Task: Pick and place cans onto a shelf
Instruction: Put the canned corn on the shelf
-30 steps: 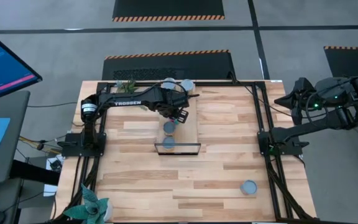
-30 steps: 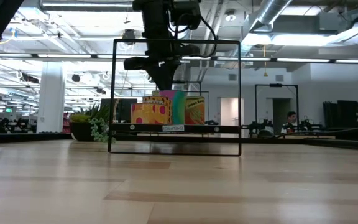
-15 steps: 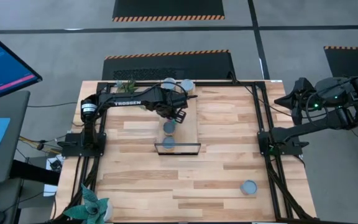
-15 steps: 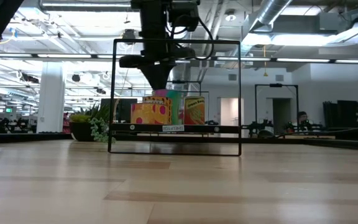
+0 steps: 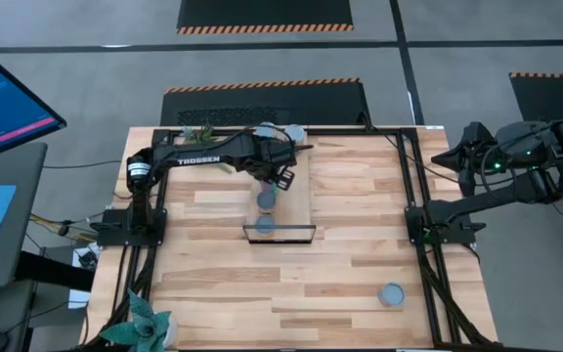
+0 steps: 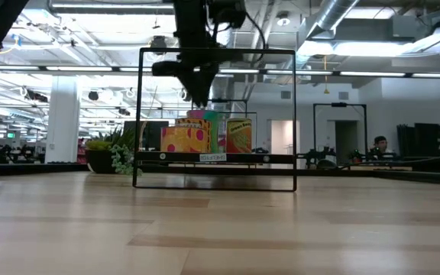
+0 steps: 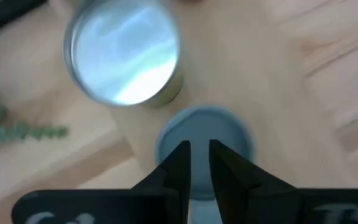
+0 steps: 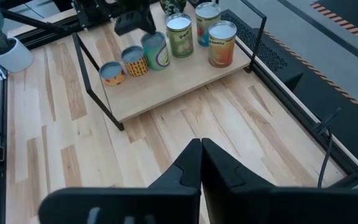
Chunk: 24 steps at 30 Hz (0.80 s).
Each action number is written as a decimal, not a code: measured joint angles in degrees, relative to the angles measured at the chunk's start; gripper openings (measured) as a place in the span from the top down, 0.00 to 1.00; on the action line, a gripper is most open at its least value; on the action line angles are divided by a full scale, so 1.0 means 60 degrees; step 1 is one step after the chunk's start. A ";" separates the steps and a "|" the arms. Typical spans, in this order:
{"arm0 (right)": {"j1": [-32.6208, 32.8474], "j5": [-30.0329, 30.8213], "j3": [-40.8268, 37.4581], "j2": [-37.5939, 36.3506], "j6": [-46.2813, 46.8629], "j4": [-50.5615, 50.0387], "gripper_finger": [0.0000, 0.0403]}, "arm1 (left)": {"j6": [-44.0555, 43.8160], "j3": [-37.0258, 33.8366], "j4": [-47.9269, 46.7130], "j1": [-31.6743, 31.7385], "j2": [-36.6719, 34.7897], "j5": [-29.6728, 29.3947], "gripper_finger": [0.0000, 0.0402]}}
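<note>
The table (image 5: 340, 284) is a slatted wood top bounded by a black frame. Near its middle stands the shelf (image 8: 185, 78), a narrow light-wood board raised on a black wire frame so cans can be lined along it.

The left arm reaches over the shelf. Its claw (image 5: 280, 176) hangs above the row with nothing between the fingers; in its wrist view the two fingers (image 7: 179, 171) stand almost together with only a thin gap, directly over a blue-topped can (image 7: 205, 140). My judgement: it has just set a can down, or is lining up over one.

The right arm waits folded off the table's right edge. Its claw (image 8: 201, 163) is closed and holds nothing.

Five cans stand upright on the shelf in the right wrist view: a tan one (image 8: 222, 43), a blue-sided one (image 8: 207, 23), a green-labelled one (image 8: 180, 36), a pale one (image 8: 156, 51), and a short yellow spotted one (image 8: 133, 61). A sixth, short can (image 8: 112, 73) stands at the shelf's near end.

One can (image 5: 391, 294) stands alone on the table, well apart from the shelf, not yet placed.
</note>
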 joint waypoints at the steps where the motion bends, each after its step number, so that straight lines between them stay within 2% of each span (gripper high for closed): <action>1: 0.0000 0.0000 0.0000 0.0000 0.0000 0.0001 0.94 | 0.0154 0.0228 -0.0041 -0.0032 0.0000 -0.0064 0.89; 8: 0.0000 0.0034 -0.0167 -0.0007 -0.0204 -0.0001 0.94 | 0.2847 0.1976 -0.0294 -0.0540 -0.0018 -0.0878 0.89; 14: 0.0000 -0.0003 -0.1562 -0.0004 -0.0516 0.0070 0.93 | 0.4485 0.2172 -0.0936 -0.1248 -0.0018 -0.1329 0.89; 18: 0.0004 -0.0846 -0.2972 0.0011 -0.0485 0.0706 0.93 | 0.4783 0.2172 -0.1811 -0.1721 -0.0025 -0.1690 0.89; 24: 0.0007 -0.2575 -0.4573 0.0530 -0.0578 0.1811 0.92 | 0.4067 0.2172 -0.3337 -0.2366 -0.0654 -0.2472 0.89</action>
